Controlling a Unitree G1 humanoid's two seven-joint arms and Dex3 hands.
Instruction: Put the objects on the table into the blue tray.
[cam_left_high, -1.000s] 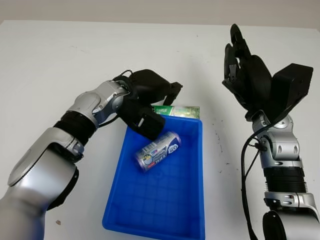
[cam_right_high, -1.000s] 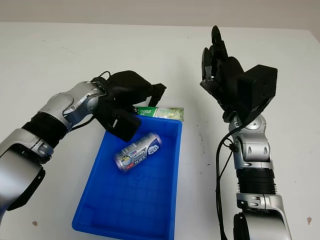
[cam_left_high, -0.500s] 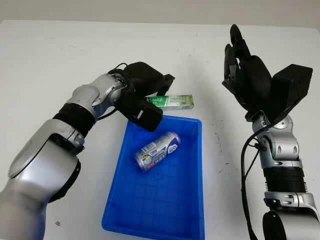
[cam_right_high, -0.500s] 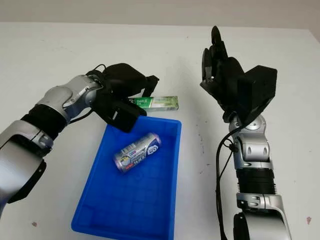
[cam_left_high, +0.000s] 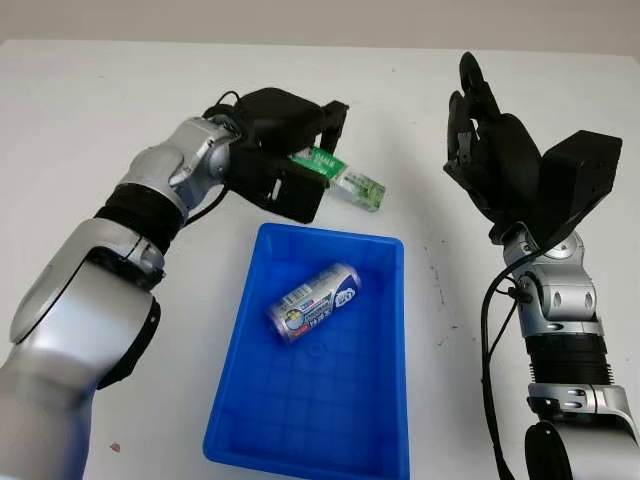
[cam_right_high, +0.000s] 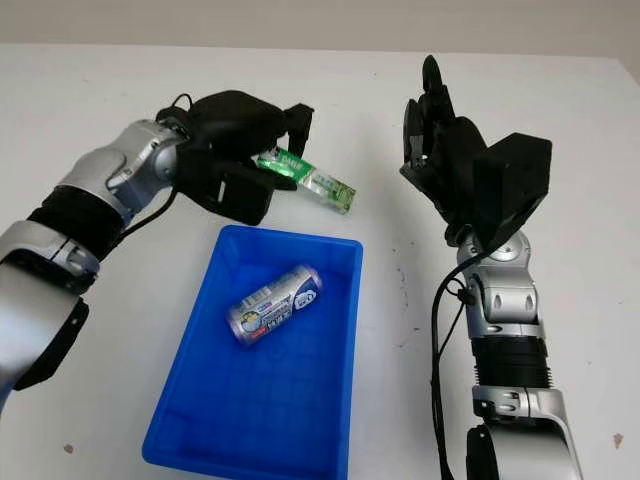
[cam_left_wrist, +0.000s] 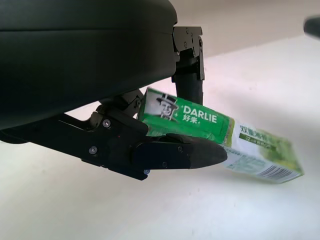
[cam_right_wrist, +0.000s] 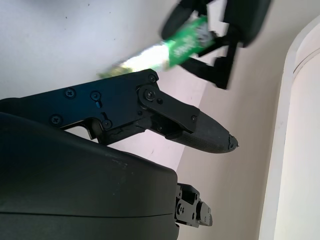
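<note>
One blue tray (cam_left_high: 385, 400), one can (cam_left_high: 314, 301), one green toothpaste box (cam_left_high: 340, 176) and two black robot hands are seen on or above a white table (cam_left_high: 80, 120). The tray is placed below and nearer the robot than the left hand (cam_left_high: 285, 150), and to the left of the right arm. A single can is contained in the tray; it is laid on its side in the far half of the tray, with its long axis running diagonally from the near left to the far right. The toothpaste box is outside the tray. It is held in the air by the left hand, just beyond the tray's far rim. The fingers (cam_left_wrist: 175, 152) of the left hand are closed on the box's printed end, and the other end is left projecting from the hand toward the right hand (cam_left_high: 490, 150). The long axis of the box is tilted, the free end being lower and further right than the gripped end. The right hand is raised well to the right of the box and the tray, with nothing held in it and its fingers extended upward.
</note>
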